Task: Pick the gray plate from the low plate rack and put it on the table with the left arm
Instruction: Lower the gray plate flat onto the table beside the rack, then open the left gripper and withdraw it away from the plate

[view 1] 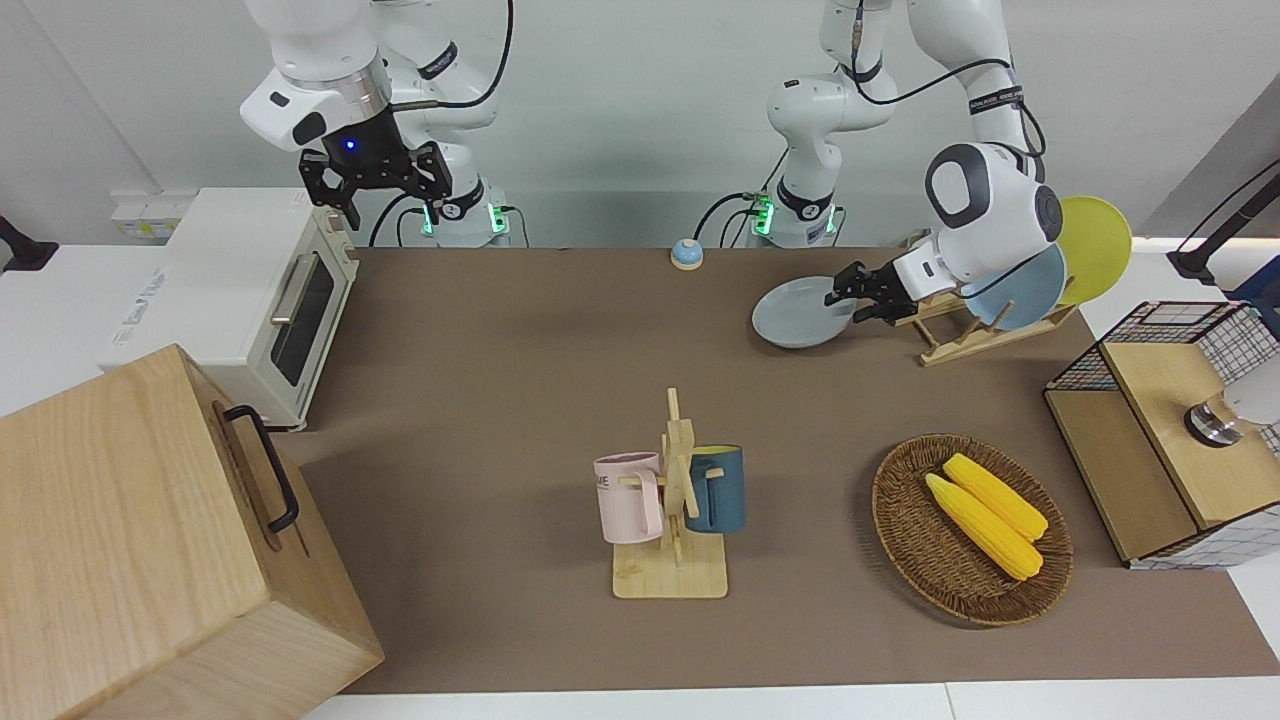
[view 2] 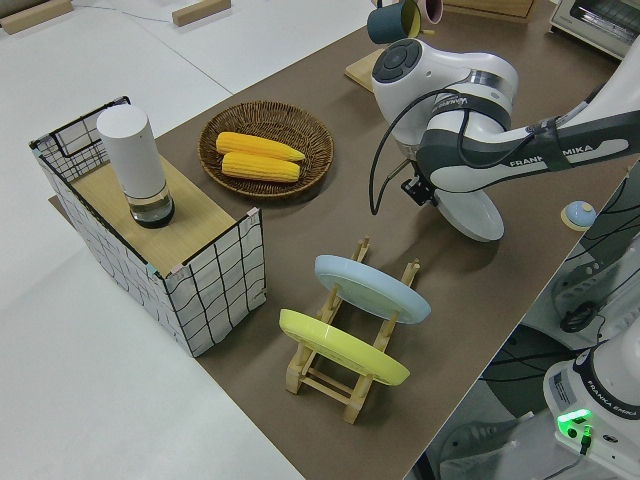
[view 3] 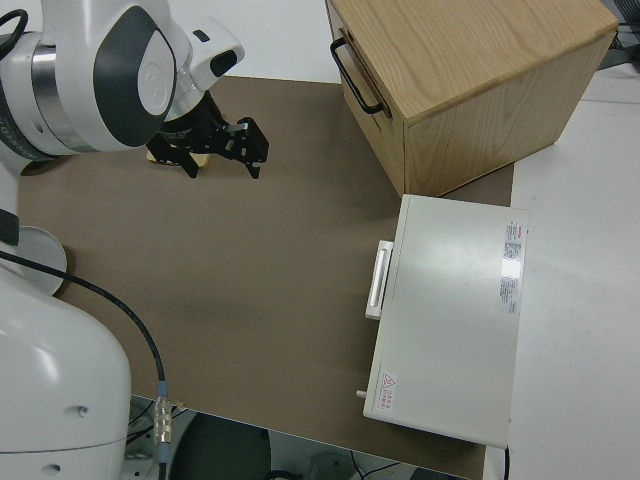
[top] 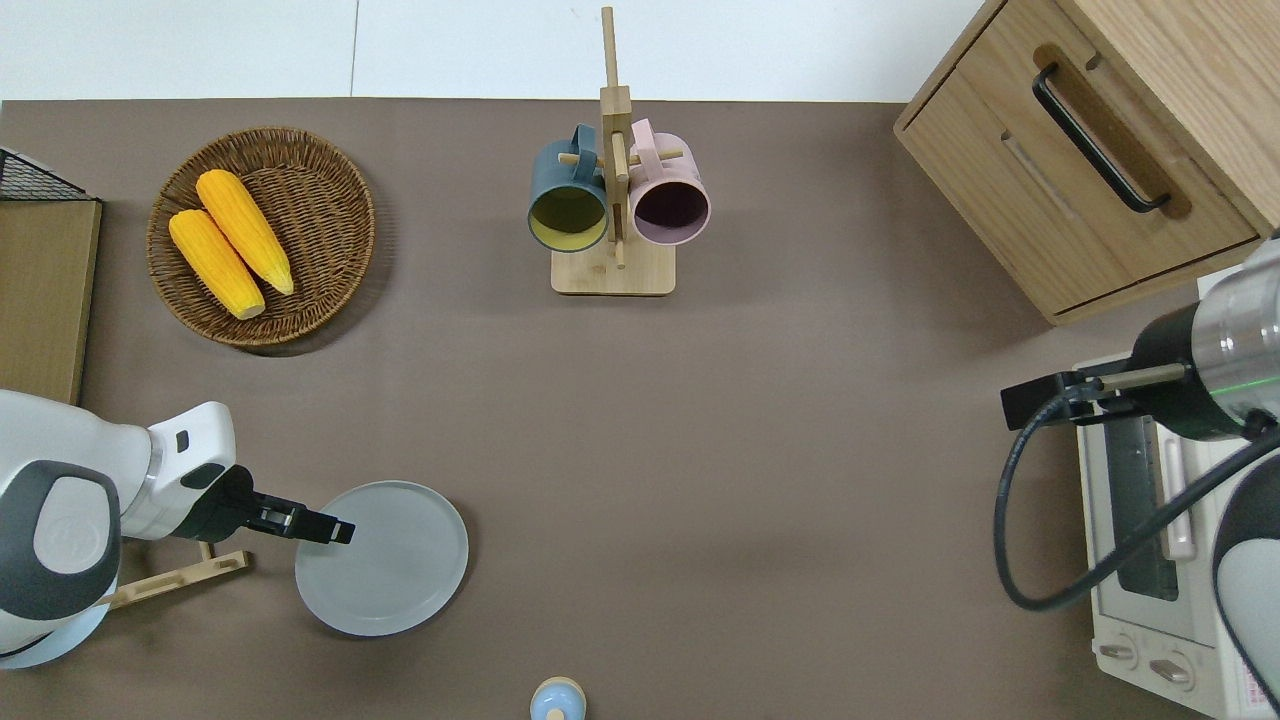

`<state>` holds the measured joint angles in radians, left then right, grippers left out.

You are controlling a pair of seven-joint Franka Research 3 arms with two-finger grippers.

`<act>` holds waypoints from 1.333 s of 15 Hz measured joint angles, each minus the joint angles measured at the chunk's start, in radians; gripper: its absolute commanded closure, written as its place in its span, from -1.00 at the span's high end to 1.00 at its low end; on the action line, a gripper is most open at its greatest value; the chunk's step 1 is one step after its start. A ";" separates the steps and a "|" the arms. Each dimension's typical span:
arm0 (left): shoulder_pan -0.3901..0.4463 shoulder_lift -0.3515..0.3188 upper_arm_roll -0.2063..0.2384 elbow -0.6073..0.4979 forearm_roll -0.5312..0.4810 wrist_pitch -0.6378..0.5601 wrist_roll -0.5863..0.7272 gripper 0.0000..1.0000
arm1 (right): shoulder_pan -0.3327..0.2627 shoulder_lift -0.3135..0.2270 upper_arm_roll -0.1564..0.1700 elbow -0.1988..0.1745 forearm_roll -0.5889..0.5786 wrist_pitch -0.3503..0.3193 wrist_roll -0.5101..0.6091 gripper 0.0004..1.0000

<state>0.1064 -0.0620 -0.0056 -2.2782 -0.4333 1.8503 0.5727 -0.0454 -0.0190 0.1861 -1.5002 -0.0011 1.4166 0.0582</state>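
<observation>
The gray plate hangs nearly flat, low over the brown table, beside the low plate rack toward the right arm's end. I cannot tell if it touches the mat. My left gripper is opening at its rim on the rack's side. In the overhead view the left gripper reaches over the plate, next to the rack. The left side view shows the plate under the arm. The right arm is parked, its gripper open.
A sky-blue plate and a yellow plate stand in the rack. A wicker basket with corn, a mug stand, a small blue bell, a toaster oven, a wooden cabinet and a wire basket are on the table.
</observation>
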 measured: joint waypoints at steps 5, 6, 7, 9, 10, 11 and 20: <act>0.000 -0.002 -0.013 0.038 0.047 -0.001 -0.043 0.99 | 0.000 0.000 0.000 0.000 0.000 0.000 0.000 0.98; 0.000 -0.004 -0.024 0.049 0.070 -0.002 -0.066 0.99 | 0.000 0.000 0.000 0.000 0.000 0.000 0.000 0.97; -0.001 -0.008 -0.047 0.071 0.105 -0.006 -0.113 0.99 | 0.000 0.000 0.000 0.000 0.000 0.000 0.000 0.97; -0.002 -0.012 -0.080 0.109 0.149 -0.025 -0.190 0.99 | 0.000 0.000 0.000 0.000 0.000 0.000 0.000 0.98; -0.004 -0.014 -0.098 0.137 0.166 -0.047 -0.238 0.99 | 0.000 0.000 0.000 0.000 0.000 0.000 0.000 0.98; -0.007 -0.017 -0.110 0.165 0.176 -0.070 -0.274 0.99 | 0.000 0.000 0.000 0.000 0.000 0.000 0.000 0.98; -0.010 -0.032 -0.118 0.421 0.242 -0.173 -0.383 0.99 | 0.000 0.000 0.000 0.000 0.000 0.000 0.000 0.97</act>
<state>0.0969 -0.0940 -0.1232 -1.8573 -0.1911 1.6775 0.1901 -0.0454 -0.0190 0.1861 -1.5002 -0.0011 1.4166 0.0582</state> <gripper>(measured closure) 0.004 0.009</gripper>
